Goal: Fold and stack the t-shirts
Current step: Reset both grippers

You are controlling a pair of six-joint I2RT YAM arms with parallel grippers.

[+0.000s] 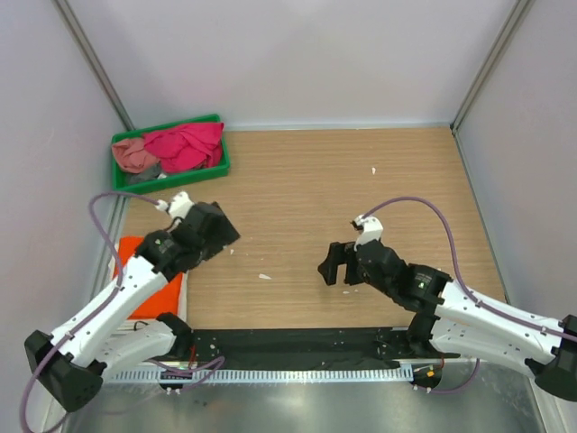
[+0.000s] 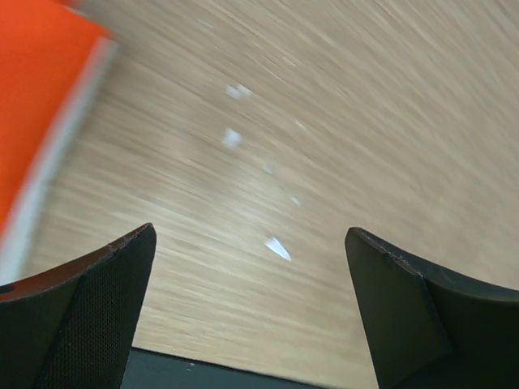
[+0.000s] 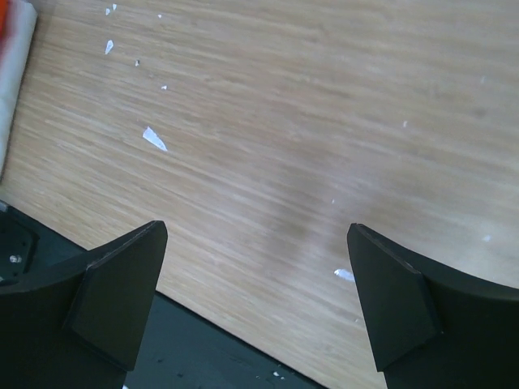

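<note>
A folded bright orange t-shirt (image 1: 162, 296) lies at the table's left near edge, on top of a white one whose edge (image 1: 184, 298) shows beside it. My left arm crosses over them. In the left wrist view the orange shirt (image 2: 36, 89) fills the top left corner, with the white edge (image 2: 61, 150) under it. A magenta t-shirt (image 1: 187, 144) and a dusty pink one (image 1: 133, 155) lie crumpled in the tray. My left gripper (image 1: 227, 236) (image 2: 251, 235) is open and empty over bare wood. My right gripper (image 1: 328, 268) (image 3: 258, 227) is open and empty over the table's middle.
The green plastic tray (image 1: 167, 126) stands at the back left corner. Grey walls close in the table on three sides. A black strip (image 1: 297, 341) runs along the near edge by the arm bases. Small white scraps (image 1: 264, 276) lie on the wood.
</note>
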